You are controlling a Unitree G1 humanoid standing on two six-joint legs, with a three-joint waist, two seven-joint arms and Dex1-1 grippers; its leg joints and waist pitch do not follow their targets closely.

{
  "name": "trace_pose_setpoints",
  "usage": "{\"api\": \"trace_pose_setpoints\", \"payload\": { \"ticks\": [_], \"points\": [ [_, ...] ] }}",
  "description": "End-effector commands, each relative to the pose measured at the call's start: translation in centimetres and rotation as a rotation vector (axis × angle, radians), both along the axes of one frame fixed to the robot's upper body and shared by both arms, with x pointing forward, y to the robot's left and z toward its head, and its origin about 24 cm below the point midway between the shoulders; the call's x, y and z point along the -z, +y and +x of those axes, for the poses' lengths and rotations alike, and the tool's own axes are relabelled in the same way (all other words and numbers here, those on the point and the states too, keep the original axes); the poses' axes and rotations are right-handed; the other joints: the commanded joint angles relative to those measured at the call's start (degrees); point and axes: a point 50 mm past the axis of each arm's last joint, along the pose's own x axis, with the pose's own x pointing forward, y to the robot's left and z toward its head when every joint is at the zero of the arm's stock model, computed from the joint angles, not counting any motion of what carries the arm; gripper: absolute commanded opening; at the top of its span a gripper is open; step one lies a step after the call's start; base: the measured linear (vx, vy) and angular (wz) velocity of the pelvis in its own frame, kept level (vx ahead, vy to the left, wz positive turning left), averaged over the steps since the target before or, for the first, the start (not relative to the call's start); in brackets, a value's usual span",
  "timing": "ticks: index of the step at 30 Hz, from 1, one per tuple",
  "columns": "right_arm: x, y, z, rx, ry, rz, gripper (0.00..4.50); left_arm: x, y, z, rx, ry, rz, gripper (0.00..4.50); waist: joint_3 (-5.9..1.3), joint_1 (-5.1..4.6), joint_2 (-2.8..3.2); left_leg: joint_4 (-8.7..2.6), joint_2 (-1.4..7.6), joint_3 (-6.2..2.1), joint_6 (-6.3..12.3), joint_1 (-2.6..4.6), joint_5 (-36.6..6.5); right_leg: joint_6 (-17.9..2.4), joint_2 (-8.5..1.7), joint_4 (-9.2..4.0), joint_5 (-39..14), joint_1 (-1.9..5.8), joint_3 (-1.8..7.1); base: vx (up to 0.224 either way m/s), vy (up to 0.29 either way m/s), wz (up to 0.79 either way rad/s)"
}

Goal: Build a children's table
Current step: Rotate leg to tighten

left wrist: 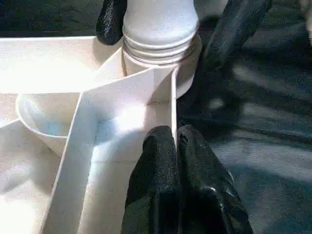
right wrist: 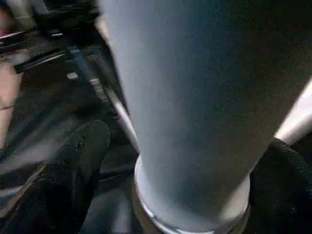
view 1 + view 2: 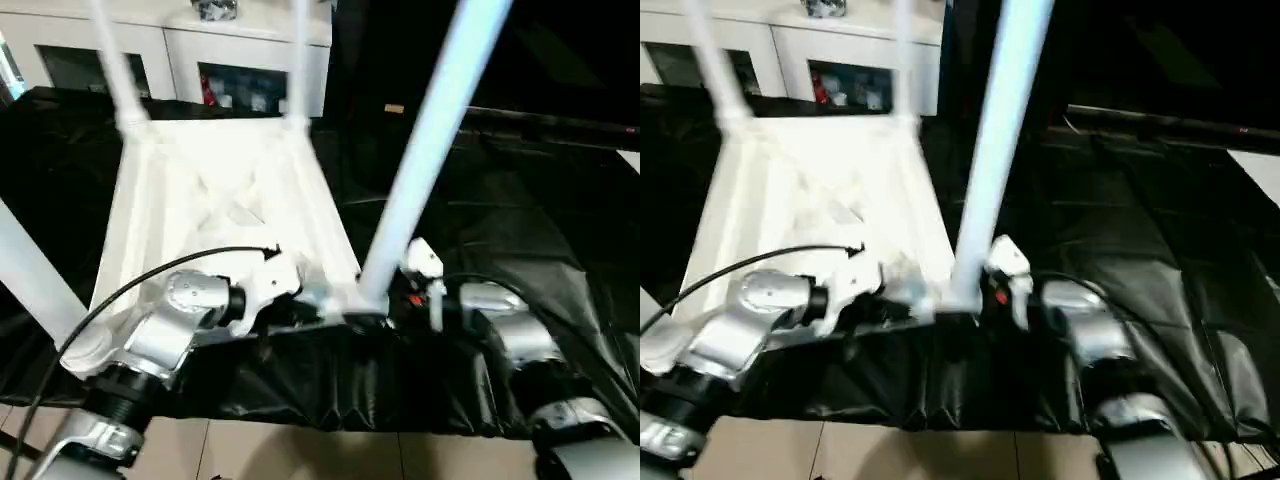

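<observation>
Tabletop (image 3: 215, 205) carries seemingly four legs (image 3: 432, 140); left claw (image 1: 176, 146) closed, right claw (image 2: 170, 161) spread.

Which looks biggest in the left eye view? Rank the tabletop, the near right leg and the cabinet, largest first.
1. Tabletop, upside down, covers the most picture.
2. Cabinet, a cropped strip at the back; distance shrinks it, so true size is unsure.
3. Near right leg, a long bar running out of the top edge; being near the camera enlarges it.

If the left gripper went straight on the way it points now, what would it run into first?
Probably the base of the leg screwed into the corner socket, following the tabletop's rib pinched by the left gripper; depth is uncertain.
</observation>
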Motion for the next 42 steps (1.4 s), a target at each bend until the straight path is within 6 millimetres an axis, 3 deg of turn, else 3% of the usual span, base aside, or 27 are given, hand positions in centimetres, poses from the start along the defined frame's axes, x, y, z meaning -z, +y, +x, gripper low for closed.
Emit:
{"api": "trace_pose_setpoints", "payload": {
  "ticks": [1, 4, 13, 14, 20, 23, 25, 28, 29, 30, 32, 33, 36, 38, 40, 41, 42],
  "points": [
    [-0.1, 1.7, -1.0, -0.162, 0.017, 0.021, 3.95, -0.4, -1.6, -0.3, 0.073, -0.012, -0.043, 0.0, -3.45, -0.12, 0.23, -3.77, 0.97, 0.33, 3.32, 0.08, -11.6, -10.9, -3.91, -3.67, -16.8, 3.22, 2.47, 0.0, 0.0, 0.0],
    [0.0, 1.7, -1.4, -0.198, 0.035, 0.007, 3.83, -0.4, -1.4, -0.4, 0.085, -0.004, -0.039, 0.0, -3.4, -0.02, 0.41, -3.84, 0.93, 0.25, 2.56, 0.24, -12.5, -10.0, -3.9, -3.96, -19.1, 3.11, 2.43, 0.0, 0.0, 0.0],
    [0.4, 2.1, -2.0, -0.23, 0.054, -0.018, 3.22, -0.4, -1.1, -0.6, 0.093, 0.0, -0.042, 0.0, -3.58, 0.07, 0.34, -3.77, 0.9, 0.28, 2.48, 0.11, -11.2, -10.8, -3.8, -3.56, -15.9, 3.28, 2.43, 0.0, 0.0, 0.0],
    [0.4, 2.3, -2.2, -0.226, 0.057, -0.012, 3.15, -0.4, -1.0, -0.5, 0.078, -0.007, -0.046, 0.0, -3.57, 0.01, 0.03, -3.73, 0.9, 0.31, 2.54, 0.13, -11.3, -10.7, -3.8, -3.61, -16.4, 3.27, 2.41, 0.0, 0.0, 0.0],
    [0.8, 2.4, -2.5, -0.201, 0.057, -0.007, 2.8, -0.4, -1.3, -0.5, 0.033, -0.023, -0.075, 0.0, -3.28, -0.09, 0.04, -3.9, 0.93, 0.2, 2.13, 0.27, -13.0, -9.1, -3.89, -4.08, -20.8, 3.0, 2.45, 0.0, 0.0, 0.0],
    [1.1, 2.7, -2.2, -0.132, 0.032, -0.001, 2.7, -0.3, -1.5, -0.3, -0.01, -0.043, -0.086, 0.0, -3.19, -0.11, 0.1, -3.96, 0.9, 0.15, 1.94, 0.3, -13.8, -8.7, -3.92, -4.27, -22.4, 2.95, 2.42, 0.0, 0.0, 0.0],
    [1.2, 2.8, -2.1, -0.105, 0.021, 0.001, 2.67, -0.3, -1.6, -0.2, -0.021, -0.05, -0.089, 0.0, -2.97, -0.28, 0.13, -4.06, 0.86, 0.01, 1.37, 0.43, -15.7, -7.4, -4.01, -4.8, -26.6, 2.78, 2.3, 0.0, 0.0, 0.0],
    [1.6, 3.9, -0.8, 0.13, -0.02, 0.011, 2.65, -0.7, -2.5, 0.7, -0.109, -0.094, -0.105, 0.0, -2.86, -0.62, 0.52, -4.09, 0.73, -0.17, 0.25, 0.59, -16.9, -6.1, -4.08, -5.28, -30.2, 2.33, 2.2, 0.0, 0.0, 0.0],
    [1.6, 3.9, -0.8, 0.13, -0.02, 0.011, 2.65, -0.7, -2.5, 0.7, -0.109, -0.094, -0.105, 0.0, -2.77, -0.87, 0.38, -4.14, 0.59, -0.22, 0.0, 0.58, -17.6, -5.6, -3.97, -5.54, -31.6, 2.31, 2.01, 0.0, 0.0, 0.0],
    [1.8, 4.2, -0.5, 0.188, -0.026, 0.009, 2.65, -0.8, -2.8, 0.9, -0.128, -0.105, -0.107, 0.0, -3.04, -1.16, 0.05, -4.11, 0.4, -0.54, -0.19, 0.05, -17.6, -4.2, -4.11, -5.51, -33.2, 3.02, 1.7, 0.0, 0.0, 0.0],
    [2.1, 5.1, 0.3, 0.335, -0.02, 0.018, 2.65, -1.0, -3.8, 1.2, -0.165, -0.124, -0.108, 0.0, -2.96, -1.54, 0.83, -4.16, 0.41, -0.68, -0.4, 0.38, -18.4, -4.0, -4.03, -5.71, -33.5, 2.46, 1.66, 0.0, 0.0, 0.0],
    [2.1, 5.7, 0.7, 0.402, -0.01, 0.025, 2.65, -1.1, -4.5, 1.3, -0.183, -0.129, -0.113, 0.0, -2.95, -2.05, 0.5, -4.05, 0.29, -0.63, -0.36, 0.33, -19.1, -3.9, -3.94, -5.93, -34.1, 2.4, 1.56, 0.0, 0.0, 0.0],
    [2.1, 7.0, 1.6, 0.564, 0.01, 0.028, 2.65, -1.4, -6.2, 1.4, -0.207, -0.142, -0.132, 0.0, -3.25, -2.5, 0.63, -4.1, 0.33, -0.73, -0.66, -0.06, -18.0, -4.4, -3.92, -5.54, -31.6, 2.57, 1.68, 0.0, 0.0, 0.0],
    [1.9, 7.6, 2.1, 0.623, 0.005, 0.035, 2.65, -1.5, -7.1, 1.2, -0.201, -0.143, -0.142, 0.0, -3.39, -2.52, 0.68, -3.93, 0.36, -0.5, -0.29, 0.32, -17.9, -5.4, -3.82, -5.39, -28.8, 2.28, 1.89, 0.0, 0.0, 0.0],
    [1.5, 8.4, 2.2, 0.619, -0.013, 0.057, 2.65, -1.4, -7.9, 0.8, -0.182, -0.143, -0.152, 0.0, -3.49, -2.5, 0.24, -3.93, 0.47, -0.3, 0.44, -0.01, -16.3, -6.9, -3.84, -4.77, -24.7, 2.49, 2.09, 0.0, 0.0, 0.0],
    [1.3, 8.6, 2.2, 0.602, -0.026, 0.065, 2.99, -1.4, -8.1, 0.7, -0.174, -0.143, -0.154, 0.0, -3.54, -2.49, 0.35, -3.91, 0.49, -0.24, 0.59, 0.06, -15.9, -7.3, -3.81, -4.67, -23.6, 2.47, 2.14, 0.0, 0.0, 0.0],
    [1.3, 8.6, 2.2, 0.602, -0.026, 0.065, 2.99, -1.4, -8.1, 0.7, -0.174, -0.143, -0.154, 0.0, -3.64, -2.42, 0.36, -3.83, 0.51, -0.03, 1.09, 0.03, -14.7, -8.1, -3.72, -4.39, -20.6, 2.63, 2.27, 0.0, 0.0, 0.0]
  ]
}}
